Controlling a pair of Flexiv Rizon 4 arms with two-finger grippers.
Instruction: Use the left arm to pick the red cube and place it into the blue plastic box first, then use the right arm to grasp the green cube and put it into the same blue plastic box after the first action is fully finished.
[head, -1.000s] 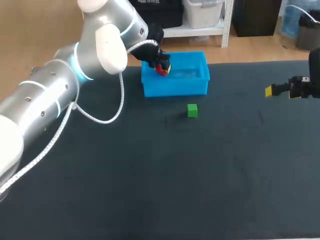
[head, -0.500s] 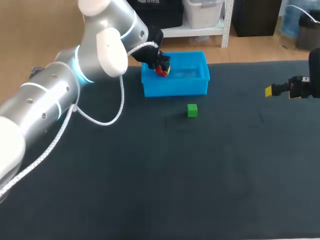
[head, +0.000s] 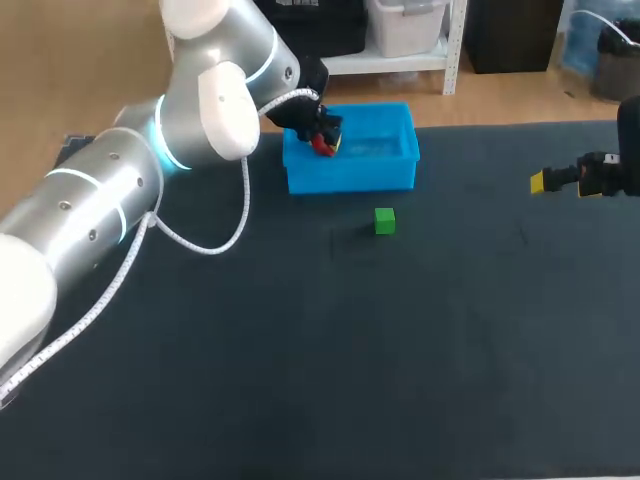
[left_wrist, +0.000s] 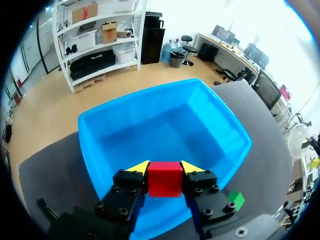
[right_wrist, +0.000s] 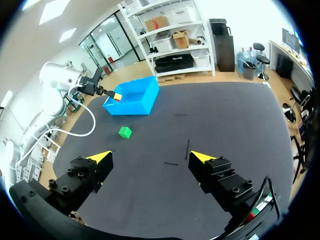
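**Step one in hand: red cube held over the box, release pending**

Status. The left hand (left_wrist: 164, 170) is clenched on the red cube (left_wrist: 164, 179), with one yellow-tipped finger against each of two opposite faces. In the left wrist view the cube hangs over the open interior of the blue plastic box (left_wrist: 220, 120), close to the wall nearest the hand. It does not appear to touch the box floor. The box holds nothing else that can be seen. It stands at the far edge of the tabletop (head: 400, 350), somewhat left of the middle.

The green cube (head: 385, 221) lies on the tabletop just in front of the box's front wall, apart from it and untouched. The right hand (right_wrist: 150, 157) hangs at the right edge of the tabletop, well apart from both cube and box. Its fingers are spread wide and hold nothing.

Step assessment. The first placement is judged to be in its last phase. The cube is carried and positioned but not yet deposited. The second placement has not begun.

Next move, requirements:
1. Confirm that the red cube is wholly inside the box rim, since it sits close to one wall.
2. Lower it toward the floor if clearance allows, to limit bounce.
3. Spread the left fingers to drop the cube, then lift the left hand straight up and clear of the rim.
4. Hold the right arm until the left arm is out of the way, then bring it to the green cube.
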